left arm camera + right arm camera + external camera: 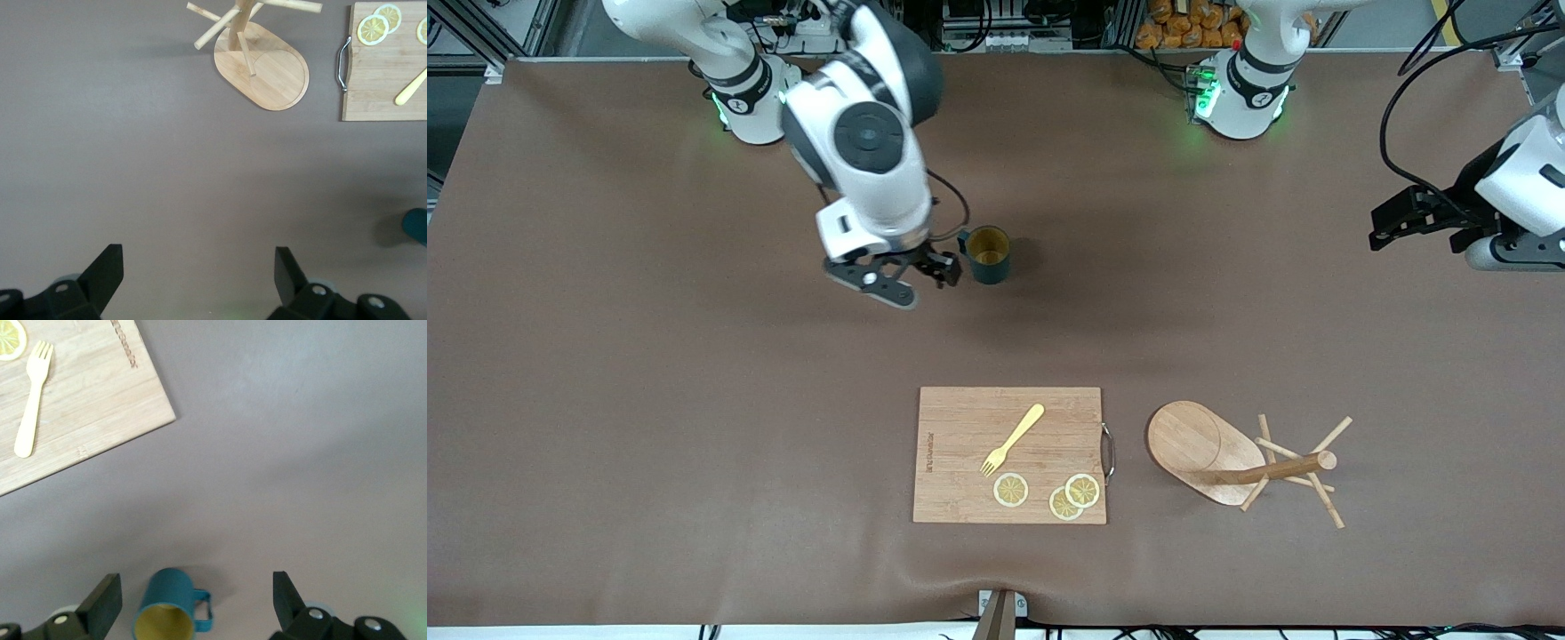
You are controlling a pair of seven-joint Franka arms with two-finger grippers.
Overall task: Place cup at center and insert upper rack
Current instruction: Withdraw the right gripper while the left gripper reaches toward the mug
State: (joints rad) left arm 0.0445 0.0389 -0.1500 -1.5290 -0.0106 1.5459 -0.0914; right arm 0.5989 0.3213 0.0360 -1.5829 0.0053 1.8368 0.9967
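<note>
While the cup (989, 254) stands upright just beside our released right end effector (911, 283), the upper rack (1240, 460) stands on its base — nearer our waiting, open left end effector (1414, 218)

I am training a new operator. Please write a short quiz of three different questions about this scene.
1. True or false: the cup stands upright on the table.
2. The upper rack is: A) upright, B) lying on its side, C) on the cutting board.
3. How many lemon slices lie on the cutting board?

Key: 1 true. 2 A. 3 three.

The right gripper is open beside the cup; the left gripper waits, open, at its end of the table.
</note>
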